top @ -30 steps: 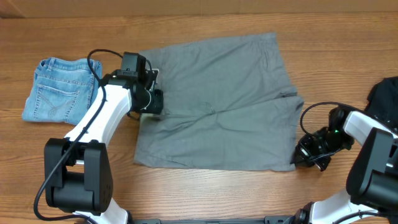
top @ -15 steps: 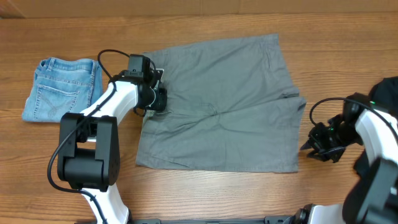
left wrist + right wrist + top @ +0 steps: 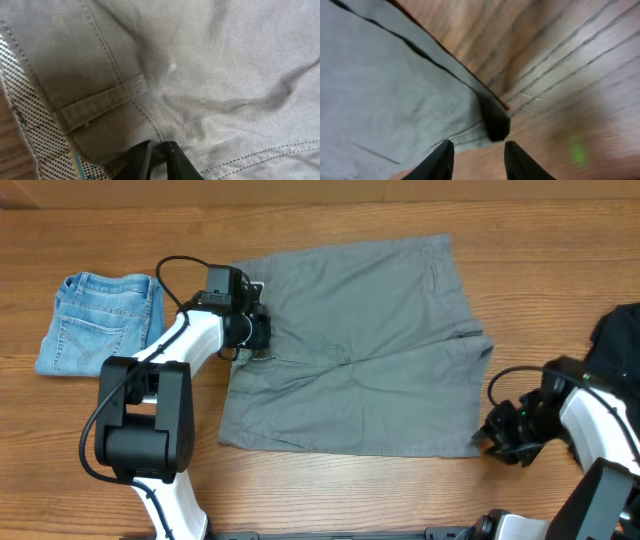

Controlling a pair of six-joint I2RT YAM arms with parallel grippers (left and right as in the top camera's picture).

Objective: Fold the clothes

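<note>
Jean shorts (image 3: 100, 323) folded left of flat, unfolded grey shorts (image 3: 370, 350); L pincer (image 3: 158, 159) nips them, R pincer (image 3: 479, 147) part open.

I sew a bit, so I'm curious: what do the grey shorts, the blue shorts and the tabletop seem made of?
Grey shorts: matte woven cloth, probably cotton twill; fine weave, stitched seams. Blue shorts: denim, faded, visible pocket stitching. Tabletop: wood or wood-look laminate; grain lines show.

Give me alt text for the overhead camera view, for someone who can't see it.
Flat on a wooden table lie grey shorts, the left gripper at their waistband and the open right gripper by the lower right hem corner. Folded denim shorts lie left, a black garment right.
</note>
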